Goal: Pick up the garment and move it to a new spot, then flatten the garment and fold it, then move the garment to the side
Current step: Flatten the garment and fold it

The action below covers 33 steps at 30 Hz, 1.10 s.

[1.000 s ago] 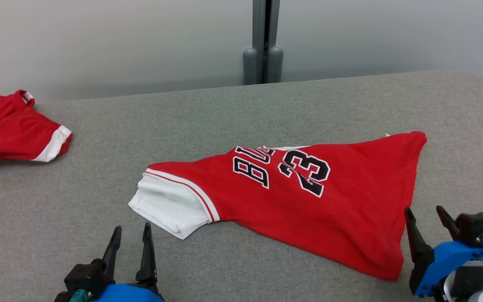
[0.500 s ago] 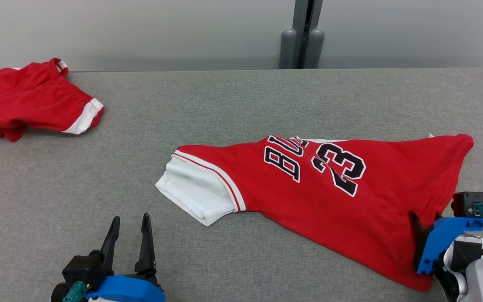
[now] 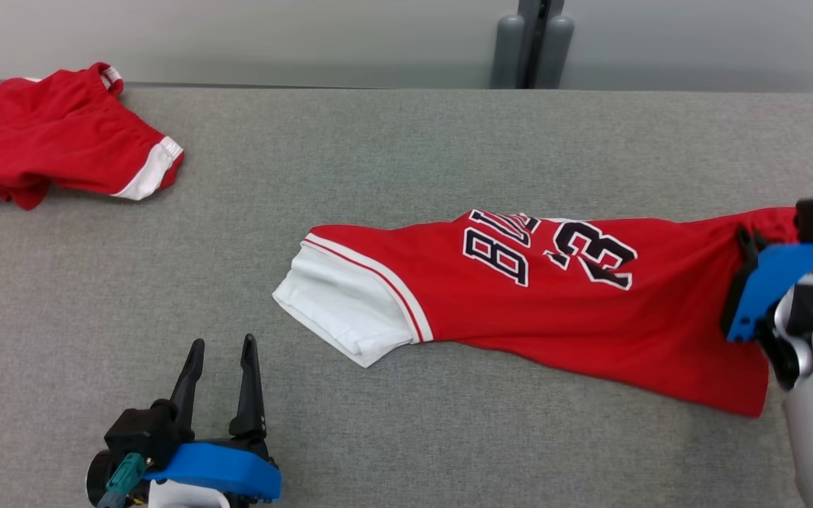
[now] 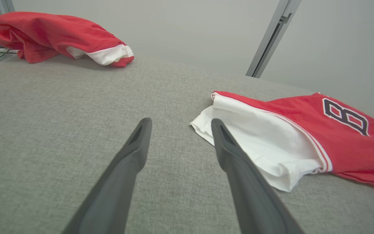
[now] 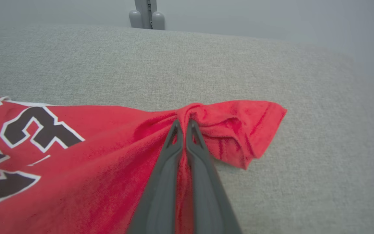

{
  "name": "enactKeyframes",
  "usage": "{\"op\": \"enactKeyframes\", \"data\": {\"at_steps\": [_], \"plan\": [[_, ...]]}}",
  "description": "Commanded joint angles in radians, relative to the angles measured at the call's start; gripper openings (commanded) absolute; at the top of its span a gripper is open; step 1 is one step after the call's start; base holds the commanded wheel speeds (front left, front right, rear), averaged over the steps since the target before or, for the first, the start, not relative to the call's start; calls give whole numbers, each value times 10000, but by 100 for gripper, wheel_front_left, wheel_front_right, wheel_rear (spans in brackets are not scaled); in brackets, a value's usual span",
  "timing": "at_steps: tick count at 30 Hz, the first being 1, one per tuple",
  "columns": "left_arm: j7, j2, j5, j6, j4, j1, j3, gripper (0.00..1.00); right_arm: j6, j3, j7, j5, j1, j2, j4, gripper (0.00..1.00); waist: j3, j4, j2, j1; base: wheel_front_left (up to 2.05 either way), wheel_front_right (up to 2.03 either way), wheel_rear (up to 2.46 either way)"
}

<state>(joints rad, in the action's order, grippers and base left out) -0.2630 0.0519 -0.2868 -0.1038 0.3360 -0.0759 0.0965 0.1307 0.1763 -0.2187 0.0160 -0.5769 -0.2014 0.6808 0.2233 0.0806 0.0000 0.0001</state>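
Note:
A red jersey (image 3: 562,310) with black-and-white lettering and a white sleeve (image 3: 339,314) lies across the grey table, stretched from centre to right. My right gripper (image 3: 745,243) is shut on the jersey's right edge, where the red cloth (image 5: 226,123) bunches around the closed fingertips (image 5: 183,125). My left gripper (image 3: 223,349) stands open at the lower left, fingers apart over bare table, a short way left of the white sleeve (image 4: 258,143). Nothing lies between its fingers (image 4: 131,152).
A second red garment (image 3: 61,141) with white trim lies bunched at the table's far left corner (image 4: 57,39). A grey post (image 3: 533,42) stands behind the table's back edge. The grey table (image 3: 378,155) runs wide between the two garments.
The right gripper has closed on the jersey's right edge. The head camera has shifted. The left gripper has stayed open.

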Motion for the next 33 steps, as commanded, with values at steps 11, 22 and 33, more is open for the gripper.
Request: {"op": "enactKeyframes", "data": {"at_steps": [11,22,33], "plan": [[-26,-22,-25,27,30,-389,242,100,1,317,1011,-1076,-1691,-119,1928,100,236,417,0,-1,0,0,0],[-26,-18,-117,-3,-207,-549,253,100,1,-115,3893,-1201,-1223,462,1627,100,-479,-264,0,-1,0,0,0],[-28,-19,-311,117,-63,38,295,100,1,-501,4773,-861,1622,1440,-559,100,-1470,-505,0,-1,0,0,0]]}}
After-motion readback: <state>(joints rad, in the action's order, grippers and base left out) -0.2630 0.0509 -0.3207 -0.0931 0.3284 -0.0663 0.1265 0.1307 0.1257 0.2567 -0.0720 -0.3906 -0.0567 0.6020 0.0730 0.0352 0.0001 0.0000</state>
